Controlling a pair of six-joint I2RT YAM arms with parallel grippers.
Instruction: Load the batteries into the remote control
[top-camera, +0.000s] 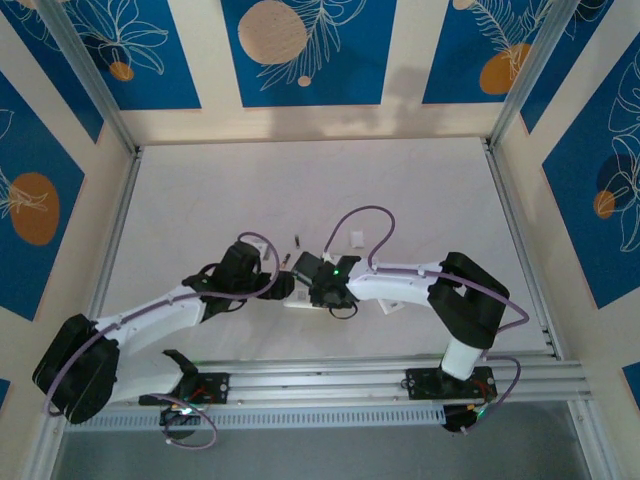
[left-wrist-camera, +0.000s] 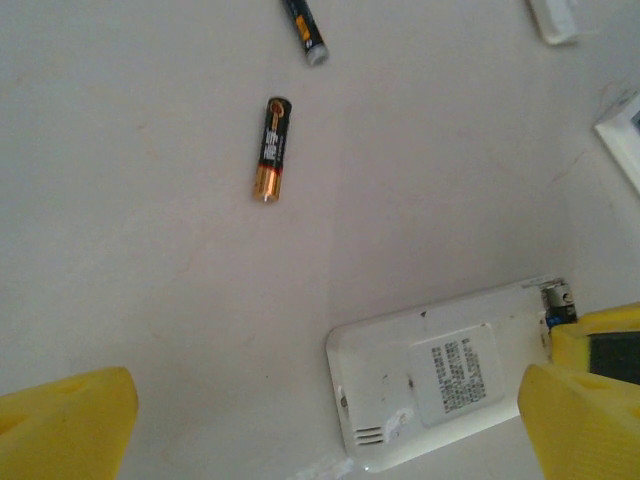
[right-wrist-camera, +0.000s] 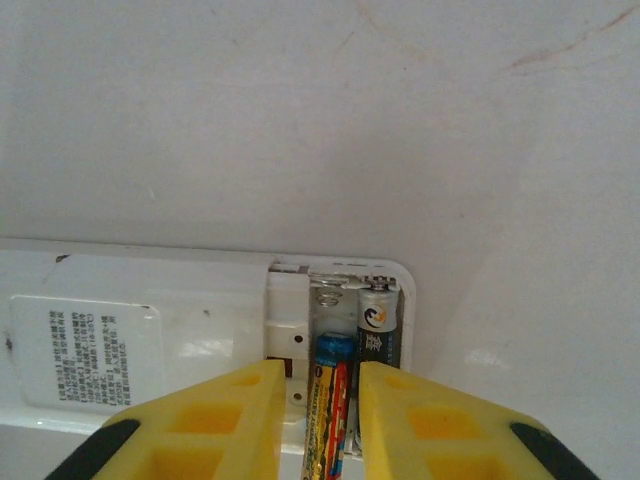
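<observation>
The white remote control (right-wrist-camera: 130, 300) lies back up, its battery bay open at the right end. A black and silver battery (right-wrist-camera: 378, 330) sits in the bay's right slot. A yellow, red and blue battery (right-wrist-camera: 328, 400) rests in the left slot between the fingers of my right gripper (right-wrist-camera: 322, 420), which stands slightly open, with a small gap on each side of the battery. My left gripper (left-wrist-camera: 325, 400) hangs wide open over the remote's (left-wrist-camera: 430, 390) other end. Two loose batteries lie on the table: a black and gold one (left-wrist-camera: 271, 150) and a dark one (left-wrist-camera: 304, 30).
A small white flat piece (top-camera: 357, 238) lies on the table beyond the remote (top-camera: 300, 300). Another white item (left-wrist-camera: 625, 130) sits at the right edge of the left wrist view. Both arms meet at the table's near middle, and metal rails line the sides.
</observation>
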